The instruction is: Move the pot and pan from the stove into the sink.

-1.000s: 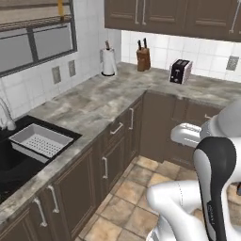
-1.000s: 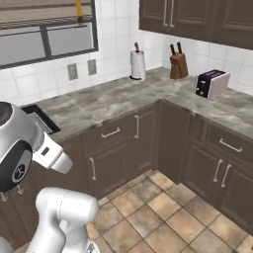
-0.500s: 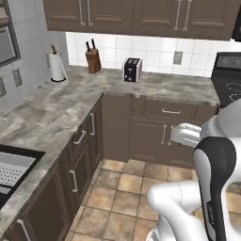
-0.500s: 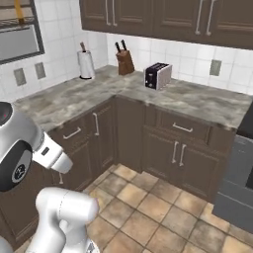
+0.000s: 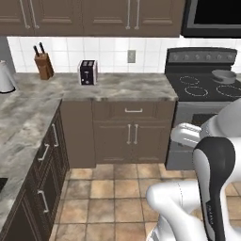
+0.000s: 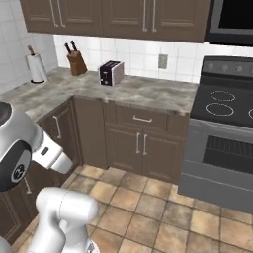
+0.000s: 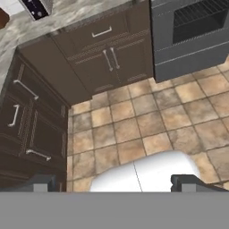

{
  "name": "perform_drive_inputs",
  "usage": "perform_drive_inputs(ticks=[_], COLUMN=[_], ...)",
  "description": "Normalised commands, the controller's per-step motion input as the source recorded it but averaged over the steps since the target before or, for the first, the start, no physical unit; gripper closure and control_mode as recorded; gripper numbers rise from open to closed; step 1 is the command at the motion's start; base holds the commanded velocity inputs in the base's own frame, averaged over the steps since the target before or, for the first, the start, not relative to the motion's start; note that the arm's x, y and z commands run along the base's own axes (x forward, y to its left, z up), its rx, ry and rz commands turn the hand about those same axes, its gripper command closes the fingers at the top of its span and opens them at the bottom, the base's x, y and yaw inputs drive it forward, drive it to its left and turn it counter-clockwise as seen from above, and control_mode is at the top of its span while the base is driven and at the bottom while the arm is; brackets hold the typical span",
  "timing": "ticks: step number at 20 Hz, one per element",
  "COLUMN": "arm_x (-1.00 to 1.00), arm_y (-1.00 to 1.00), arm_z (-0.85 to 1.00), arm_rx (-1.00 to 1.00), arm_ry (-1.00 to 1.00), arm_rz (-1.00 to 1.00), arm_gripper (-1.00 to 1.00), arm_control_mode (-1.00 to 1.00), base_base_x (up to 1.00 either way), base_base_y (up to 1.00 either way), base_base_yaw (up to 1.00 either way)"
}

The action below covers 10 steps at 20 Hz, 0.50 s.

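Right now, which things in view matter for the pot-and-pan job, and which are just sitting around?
Job: stove; pot on its back right burner.

Lying about: toaster; knife block; paper towel roll; wall outlet.

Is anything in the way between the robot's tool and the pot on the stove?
Nothing visible blocks it. The pot sits on the stove with open floor between, and the tool hangs open over the tiles.
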Motion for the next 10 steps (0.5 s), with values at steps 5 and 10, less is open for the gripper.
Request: perform_drive_inputs(ticks=[5, 10], arm_x=[0.0, 0.0], arm_y=[0.0, 0.0], arm_z=[0.0, 0.0], arm_rx=[0.0, 0.0], arm_ry=[0.0, 0.0], arm_rz=[0.0, 0.0], arm_gripper=[-1.0, -1.0], arm_control_mode=[1.0, 1.0], base_base_x=[-0.01, 0.0], base_base_y=[-0.07, -0.43], base_base_yaw=[-0.07, 0.0])
